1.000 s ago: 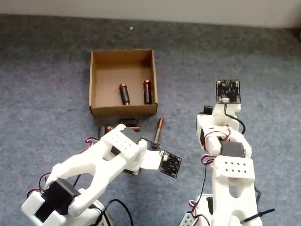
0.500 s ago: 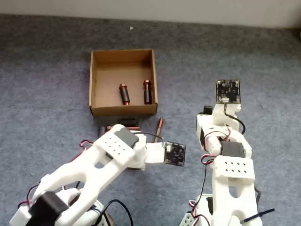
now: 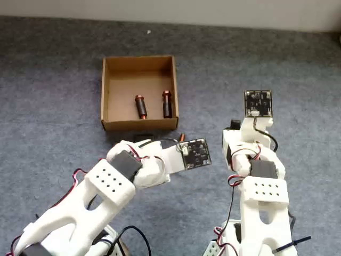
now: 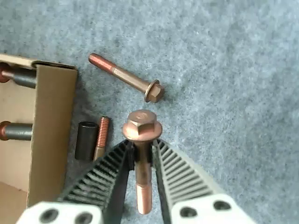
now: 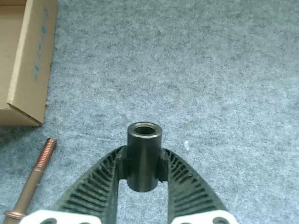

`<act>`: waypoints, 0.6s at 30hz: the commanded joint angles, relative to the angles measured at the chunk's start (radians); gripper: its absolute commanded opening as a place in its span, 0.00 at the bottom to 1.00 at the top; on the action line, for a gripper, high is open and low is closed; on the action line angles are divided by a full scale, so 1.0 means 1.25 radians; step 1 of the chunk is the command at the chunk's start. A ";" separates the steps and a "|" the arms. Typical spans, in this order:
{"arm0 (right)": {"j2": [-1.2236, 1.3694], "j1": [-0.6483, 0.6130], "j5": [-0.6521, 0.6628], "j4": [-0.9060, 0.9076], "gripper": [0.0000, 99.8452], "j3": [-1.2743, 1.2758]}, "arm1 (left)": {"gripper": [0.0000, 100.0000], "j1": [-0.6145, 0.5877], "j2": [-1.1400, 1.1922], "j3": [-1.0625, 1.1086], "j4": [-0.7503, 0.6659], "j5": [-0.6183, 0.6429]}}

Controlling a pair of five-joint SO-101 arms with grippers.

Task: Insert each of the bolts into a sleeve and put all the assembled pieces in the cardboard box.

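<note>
1. Grey, carpet-like cloth covers the desk. The cardboard box (image 3: 139, 125) sits upper left of centre in the high view, with two assembled pieces (image 3: 141, 106) lying side by side in it.
2. The left jaws are clamped on a bolt (image 4: 142, 158). Its shank runs along the jaws, with the hex head just past the tips and the threaded end pointing back toward the wrist.
3. The right jaws are clamped on a sleeve (image 5: 144, 156), which is also held lengthwise. Its open bore faces out beyond the tips.
4. In the high view the left arm (image 3: 133, 168) ends at frame centre and the right arm (image 3: 258, 160) stands to its right. The sleeve therefore lies to the right of the bolt, with bare cloth between them. I'd judge the threaded end must be turned toward that bore before the two can meet.
5. By the box's front wall lie a loose bolt (image 4: 126, 83) and a spare sleeve (image 4: 85, 147), with another bolt (image 4: 100, 143) just beside the sleeve.
6. Compared with a second ago, the left arm's wrist has swung up the frame and slightly right, nearer the right arm. The right arm has not budged.
</note>
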 commanded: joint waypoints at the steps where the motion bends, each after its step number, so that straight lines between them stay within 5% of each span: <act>1: -0.010 -0.031 -0.009 -0.014 0.00 -0.013 | 0.01 -0.001 -0.080 0.009 -0.058 0.115; 18: -0.018 -0.036 -0.054 -0.014 0.00 -0.018 | 0.01 -0.154 -0.536 0.252 -0.233 0.347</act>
